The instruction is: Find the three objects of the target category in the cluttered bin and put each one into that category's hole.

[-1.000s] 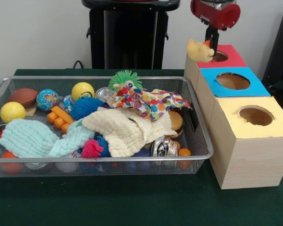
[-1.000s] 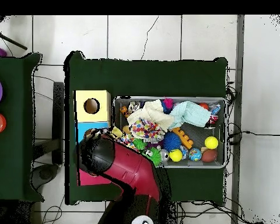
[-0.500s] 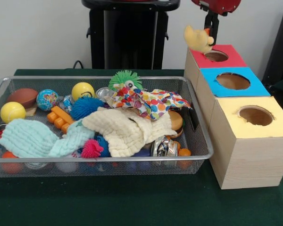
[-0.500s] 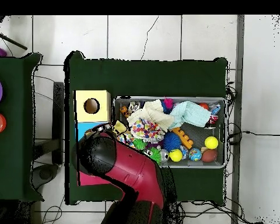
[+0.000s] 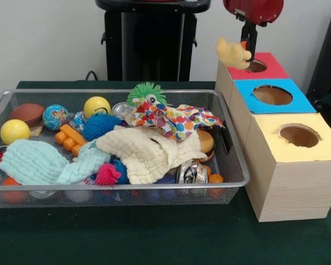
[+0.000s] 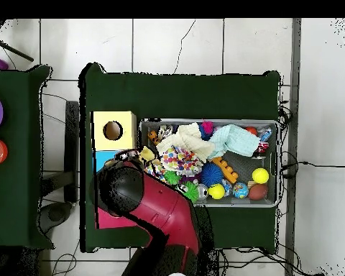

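Front view: end effector (image 5: 246,48) clenched on yellow plush toy (image 5: 233,53), above the blue box's bin-side edge.

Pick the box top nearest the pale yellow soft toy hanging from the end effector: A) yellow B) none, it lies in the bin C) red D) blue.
D: the pale yellow soft toy hangs from the end effector right at the edge of the blue-topped box, near the yellow-topped box.
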You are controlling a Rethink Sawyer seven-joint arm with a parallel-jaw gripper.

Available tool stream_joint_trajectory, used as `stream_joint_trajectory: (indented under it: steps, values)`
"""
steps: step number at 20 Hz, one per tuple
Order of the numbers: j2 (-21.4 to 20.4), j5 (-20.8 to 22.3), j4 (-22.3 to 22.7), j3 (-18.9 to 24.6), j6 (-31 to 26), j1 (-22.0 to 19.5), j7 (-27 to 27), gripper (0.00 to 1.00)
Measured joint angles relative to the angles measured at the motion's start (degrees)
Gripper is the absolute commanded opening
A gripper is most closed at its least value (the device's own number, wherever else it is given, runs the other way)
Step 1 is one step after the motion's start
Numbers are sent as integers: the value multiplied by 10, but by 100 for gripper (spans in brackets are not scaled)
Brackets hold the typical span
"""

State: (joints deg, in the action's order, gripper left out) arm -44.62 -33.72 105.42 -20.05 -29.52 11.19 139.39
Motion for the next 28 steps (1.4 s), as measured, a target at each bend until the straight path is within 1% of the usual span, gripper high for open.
stream_joint_trajectory:
  steps: [7, 10, 12, 16, 18, 19, 21, 22, 26, 28]
  values:
    - [7, -40, 16, 19, 49, 3, 0, 0]
    - [6, -50, 23, 20, 52, 9, 0, 0]
    - [5, -57, 32, 19, 52, 20, 0, 0]
    - [-3, -57, 45, 7, 52, 53, 0, 0]
    - [-10, -57, 50, 2, 52, 64, 0, 0]
    - [-21, -56, 59, -5, 52, 76, 0, 0]
    - [-30, -56, 66, -10, 52, 81, 0, 0]
    - [-43, -55, 74, -14, 52, 85, 0, 0]
    - [-60, -56, 84, -21, 52, 83, 0, 0]
    - [-77, -56, 97, -24, 52, 77, 0, 0]
